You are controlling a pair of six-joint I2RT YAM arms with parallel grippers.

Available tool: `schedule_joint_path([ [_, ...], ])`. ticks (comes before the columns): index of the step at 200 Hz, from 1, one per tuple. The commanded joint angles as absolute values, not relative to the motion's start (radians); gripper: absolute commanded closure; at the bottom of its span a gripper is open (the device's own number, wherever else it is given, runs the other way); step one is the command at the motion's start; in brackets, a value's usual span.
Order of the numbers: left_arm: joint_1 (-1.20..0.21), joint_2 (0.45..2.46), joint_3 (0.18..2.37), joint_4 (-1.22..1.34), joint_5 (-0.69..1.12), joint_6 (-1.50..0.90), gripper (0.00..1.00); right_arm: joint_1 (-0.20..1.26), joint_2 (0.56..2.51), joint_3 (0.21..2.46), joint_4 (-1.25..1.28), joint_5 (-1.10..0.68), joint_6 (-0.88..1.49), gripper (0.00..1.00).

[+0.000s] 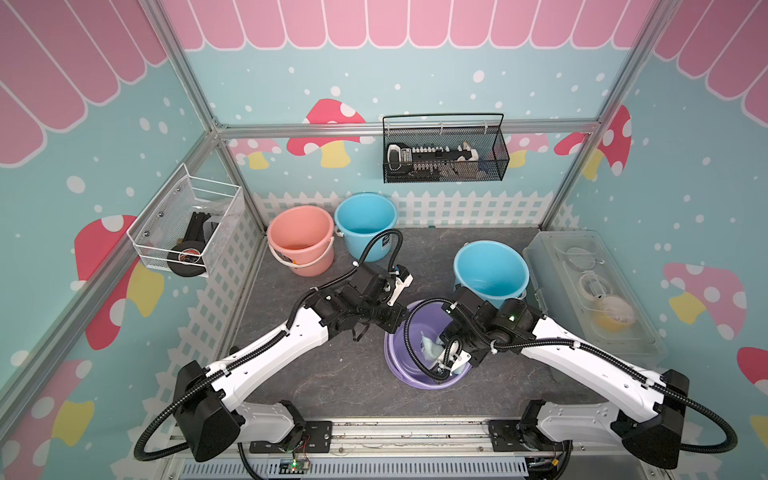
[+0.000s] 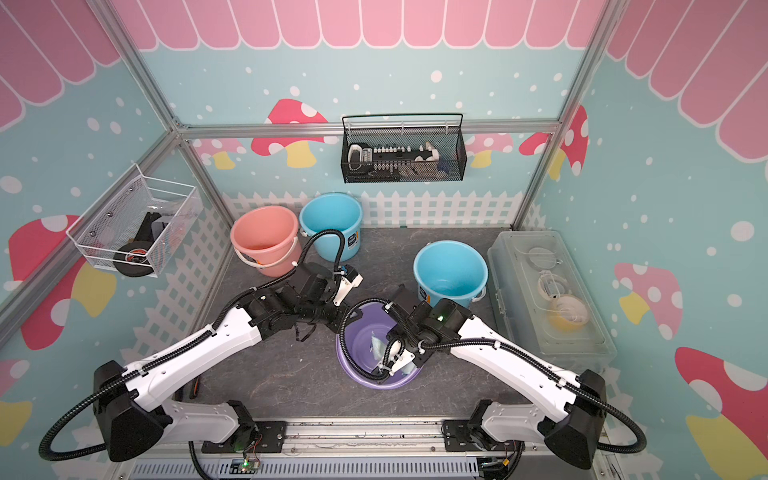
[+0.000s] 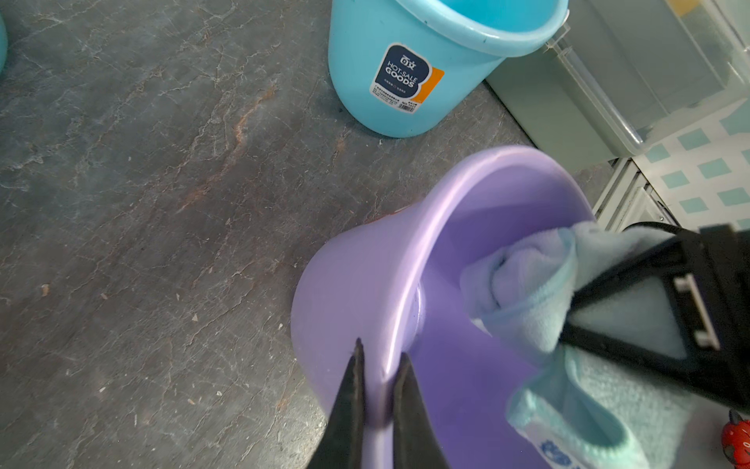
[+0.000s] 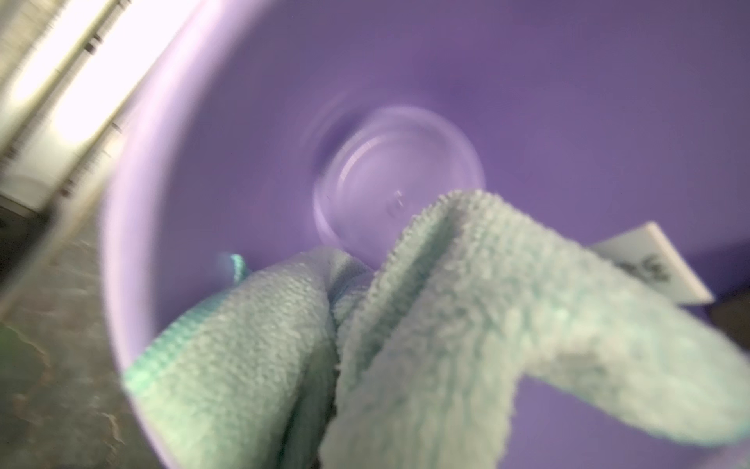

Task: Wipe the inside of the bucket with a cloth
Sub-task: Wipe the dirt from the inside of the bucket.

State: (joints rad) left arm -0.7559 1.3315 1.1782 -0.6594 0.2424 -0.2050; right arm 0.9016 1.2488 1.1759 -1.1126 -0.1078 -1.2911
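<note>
Grey stone-look tabletop (image 1: pixel 316 374), mushroom-papered walls (image 1: pixel 415 83) all round; I see my left gripper (image 3: pixel 381 352) pinched on the rim of the purple bucket (image 1: pixel 409 376). My right gripper (image 3: pixel 568 318) clamps the cloth (image 4: pixel 446 304) inside it, seemingly well above the base, though that view is blurred.

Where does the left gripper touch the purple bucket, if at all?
Touching. The left wrist view shows the left gripper clamped on the rim of the purple bucket.

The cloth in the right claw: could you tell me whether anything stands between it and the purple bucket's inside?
Nothing visible does: the cloth, gripped by the right claw, is already inside the purple bucket.
</note>
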Motion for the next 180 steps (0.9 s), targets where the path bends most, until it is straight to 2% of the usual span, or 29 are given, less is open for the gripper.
schedule_joint_path([
  [1,-0.755,1.339,1.198,-0.636,0.251,-0.199,1.00,0.900,1.294,1.190,-1.215,-0.418,-1.185,1.00],
  [40,-0.755,1.361,1.211,-0.632,0.270,-0.198,1.00,0.901,1.351,1.160,-0.988,-0.713,-1.086,1.00],
  [65,-0.754,1.373,1.216,-0.629,0.276,-0.198,1.00,0.902,1.334,1.067,-0.617,-0.749,-0.935,1.00],
  [90,-0.753,1.376,1.216,-0.629,0.284,-0.199,1.00,0.911,1.271,0.913,-0.168,-0.571,-0.804,1.00],
  [106,-0.753,1.376,1.214,-0.629,0.290,-0.203,1.00,0.911,1.243,0.860,-0.036,-0.390,-0.833,1.00],
  [137,-0.754,1.373,1.209,-0.630,0.307,-0.201,1.00,0.911,1.213,0.825,0.022,-0.078,-1.041,1.00],
  [161,-0.754,1.372,1.204,-0.630,0.319,-0.200,1.00,0.907,1.191,0.808,0.032,0.071,-1.227,1.00],
  [180,-0.753,1.368,1.200,-0.631,0.322,-0.202,1.00,0.897,1.189,0.840,-0.068,0.156,-1.313,1.00],
])
